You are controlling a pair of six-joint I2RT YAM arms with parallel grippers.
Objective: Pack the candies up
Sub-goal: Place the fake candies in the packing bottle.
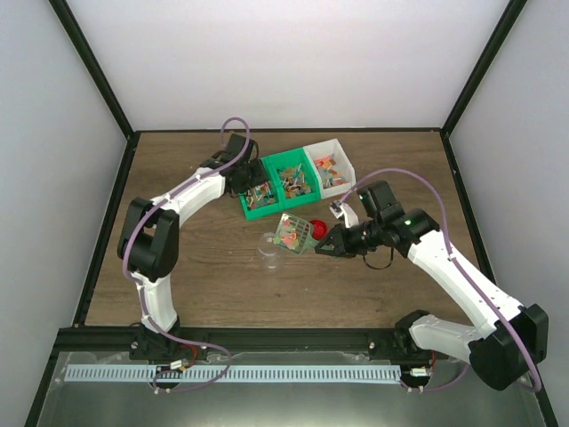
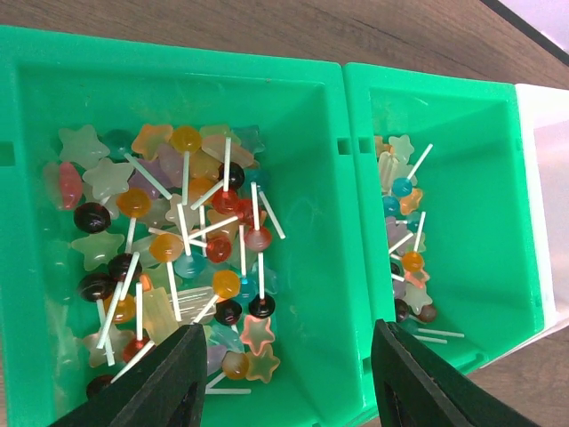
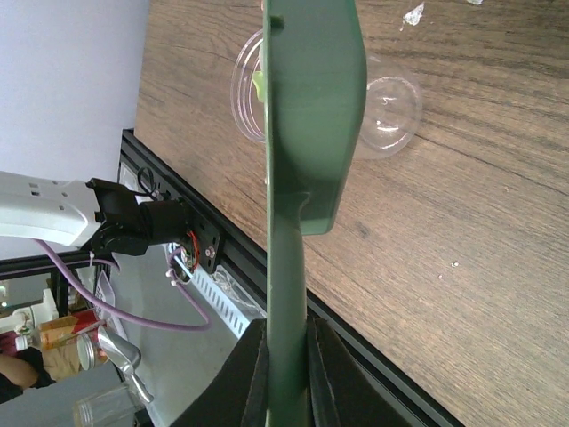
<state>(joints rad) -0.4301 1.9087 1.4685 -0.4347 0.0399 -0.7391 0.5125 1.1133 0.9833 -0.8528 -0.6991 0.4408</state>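
While the wooden table point(image 1: 204, 285) lies open toward its near edge, the left green bin point(image 2: 311, 133) holds the candies point(image 2: 204, 231) (lollipops, stars) under the half-open left gripper point(image 2: 289, 378), which grips nothing. The right gripper point(image 3: 284, 378) clamps the green scoop point(image 3: 311, 89) beside the clear jar point(image 3: 391, 116).

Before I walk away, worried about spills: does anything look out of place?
No candies lie loose on the table. Only a few white specks dot the wood near the clear jar.

It was a robotics lab cell: white panels point(image 1: 284, 62) in black framing point(image 1: 96, 71) boxed a wooden counter point(image 1: 222, 285), with left arm point(image 1: 156, 240) and right arm point(image 1: 462, 276) bolted to a black rail point(image 1: 293, 339).
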